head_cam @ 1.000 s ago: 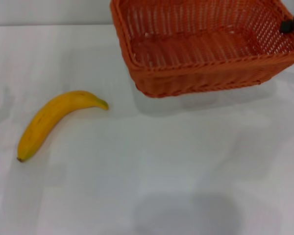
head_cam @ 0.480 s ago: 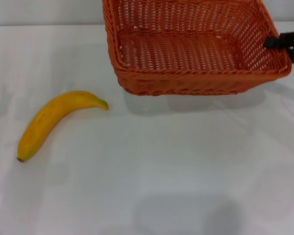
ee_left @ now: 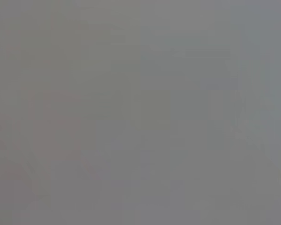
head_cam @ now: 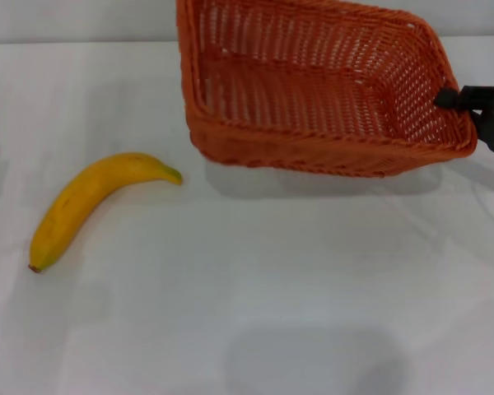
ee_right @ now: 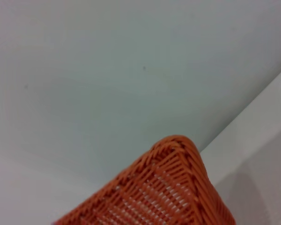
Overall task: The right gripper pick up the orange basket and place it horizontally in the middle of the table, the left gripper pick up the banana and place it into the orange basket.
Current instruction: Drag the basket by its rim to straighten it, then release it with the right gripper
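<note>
The orange basket hangs tilted over the far middle of the white table, casting a shadow beneath its near side. My right gripper is shut on the basket's right rim at the view's right edge; only a small black piece of it shows. One corner of the basket fills the lower part of the right wrist view. The yellow banana lies on the table at the left, green stem tip pointing right toward the basket. My left gripper is out of view, and the left wrist view shows only plain grey.
A pale wall runs behind the table's far edge. Open tabletop stretches between the banana and the basket and across the whole near half.
The basket has swung round and shifted nearer, its right end dropping lower in the head view with the right gripper following. The banana has stayed put.
</note>
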Controlling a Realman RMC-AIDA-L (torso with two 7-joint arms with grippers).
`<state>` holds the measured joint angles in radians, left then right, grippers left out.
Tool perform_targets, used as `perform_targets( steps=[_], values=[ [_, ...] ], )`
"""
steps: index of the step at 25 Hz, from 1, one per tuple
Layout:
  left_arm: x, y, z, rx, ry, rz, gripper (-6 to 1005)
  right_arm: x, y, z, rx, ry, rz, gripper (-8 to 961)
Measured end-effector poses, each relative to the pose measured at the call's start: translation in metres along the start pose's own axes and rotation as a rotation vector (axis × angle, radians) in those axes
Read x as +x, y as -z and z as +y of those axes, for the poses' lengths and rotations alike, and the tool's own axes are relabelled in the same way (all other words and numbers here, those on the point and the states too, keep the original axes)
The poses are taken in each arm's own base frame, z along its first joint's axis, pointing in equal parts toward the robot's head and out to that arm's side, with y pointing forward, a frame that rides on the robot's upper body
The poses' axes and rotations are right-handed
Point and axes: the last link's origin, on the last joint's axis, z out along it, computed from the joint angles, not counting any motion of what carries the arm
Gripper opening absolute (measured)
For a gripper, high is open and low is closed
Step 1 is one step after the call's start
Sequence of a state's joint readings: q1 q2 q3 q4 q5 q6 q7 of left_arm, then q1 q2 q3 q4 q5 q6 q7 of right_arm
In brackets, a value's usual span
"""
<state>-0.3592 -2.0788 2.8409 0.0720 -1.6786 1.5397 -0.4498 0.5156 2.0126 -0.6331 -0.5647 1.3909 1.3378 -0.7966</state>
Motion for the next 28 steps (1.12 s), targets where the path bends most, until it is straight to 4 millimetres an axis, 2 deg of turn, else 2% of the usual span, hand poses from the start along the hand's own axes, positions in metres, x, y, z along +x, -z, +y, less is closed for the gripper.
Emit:
perform_targets(
  steps=[7, 11, 15, 26, 28],
  values=[
    [0.002, 0.005, -0.005, 0.017, -0.006, 0.006, 872, 0.015, 0.002, -0.011, -0.039, -0.009, -0.046, 174],
    [0.003, 0.005, -0.006, 0.023, -0.006, 0.01, 872, 0.016, -0.003, -0.002, -0.079, 0.14, -0.016, 174],
    [0.003, 0.003, -0.005, 0.02, -0.006, 0.013, 871, 0.016, -0.005, 0.0, -0.09, 0.165, -0.025, 174],
    [0.004, 0.006, -0.011, 0.053, -0.009, 0.018, 870, 0.029, -0.02, -0.005, -0.062, 0.113, 0.002, 554],
    [0.005, 0.006, -0.013, 0.058, -0.016, 0.017, 870, 0.029, -0.017, -0.007, -0.063, 0.104, -0.008, 553]
  ],
)
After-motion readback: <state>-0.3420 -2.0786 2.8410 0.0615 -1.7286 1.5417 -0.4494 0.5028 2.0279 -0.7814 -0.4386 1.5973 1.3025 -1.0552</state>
